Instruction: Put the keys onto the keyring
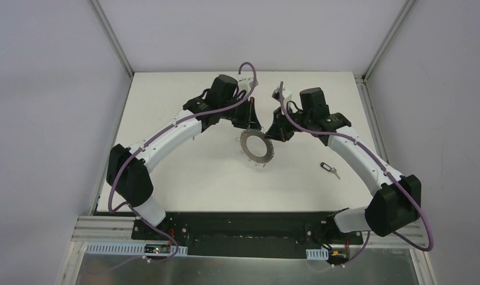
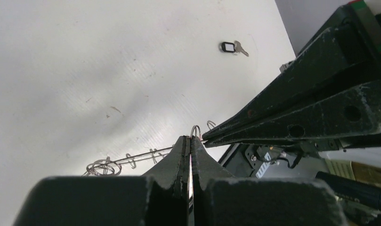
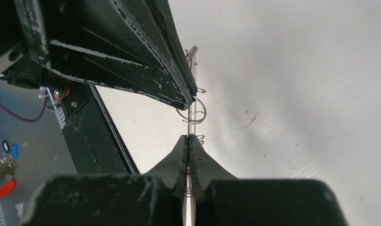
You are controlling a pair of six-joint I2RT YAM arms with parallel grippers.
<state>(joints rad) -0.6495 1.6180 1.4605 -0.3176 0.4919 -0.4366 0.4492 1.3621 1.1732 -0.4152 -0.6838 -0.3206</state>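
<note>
Left gripper (image 2: 190, 141): fingers pressed together on the far rim of the keyring (image 1: 256, 146). The rim shows edge-on between them.
Right gripper (image 3: 189, 140): also clamped on that rim, just beside the left's tips and nearly touching them.
Keyring: mid-table (image 1: 184, 172), pinched by both at its far edge and hanging tilted in the air. The near edge is clear of the surface.
Loops (image 2: 103, 165): small wire loops around the rim. One sits right at the two sets of tips, and the rest are spaced around the rim.
Black key (image 1: 328, 168): flat on the table, right of the keyring and well apart from it, beside the right forearm. Untouched.
Blue key: not seen on the table.
Progress (my read): no key on yet; this looks like setting up the hold.
Do it well: left holds alone while right lets go and fetches the black key. Grip the key by the blade so the head hole stays free. Present a loop that is clear of the left's fingers.
Risk: with a single pinch the keyring may pivot when right releases, so open slowly. The tips are crowded, so back straight out.
</note>
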